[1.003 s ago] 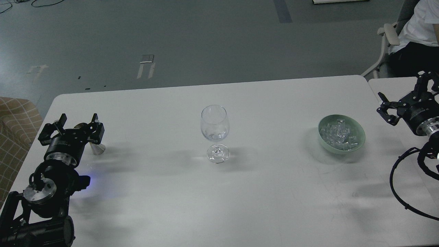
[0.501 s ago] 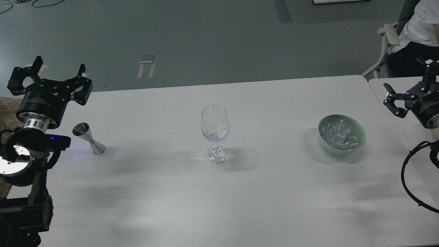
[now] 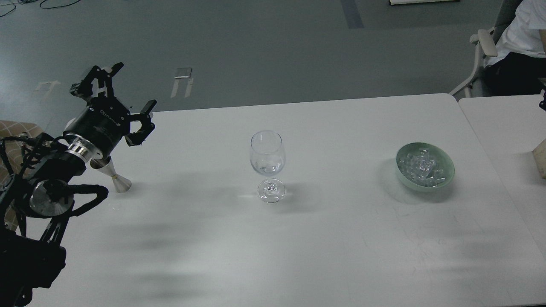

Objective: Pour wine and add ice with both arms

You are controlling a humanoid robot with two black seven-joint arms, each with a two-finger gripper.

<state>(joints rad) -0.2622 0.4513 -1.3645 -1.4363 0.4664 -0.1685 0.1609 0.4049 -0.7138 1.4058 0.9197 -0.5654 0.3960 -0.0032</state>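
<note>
A clear stemmed glass point(image 3: 267, 164) stands upright at the middle of the white table point(image 3: 298, 256), with a small amount of clear wine point(image 3: 267, 168) in its bowl. A pale green bowl point(image 3: 425, 167) holding many small clear ice chunks point(image 3: 421, 167) sits to the right. A small silver jigger point(image 3: 116, 181) stands at the left, partly hidden behind my left arm. My left gripper point(image 3: 117, 100) is raised above and behind the jigger, its fingers spread open and empty. My right gripper is out of view.
A second white table point(image 3: 503, 123) adjoins at the right. A seated person point(image 3: 522, 38) on a chair is at the far right. A checked sofa arm point(image 3: 13, 132) lies at the left edge. Grey floor lies beyond the table.
My left gripper rose off the jigger, then swung right and turned. My right arm drew back out of the view at the right edge.
</note>
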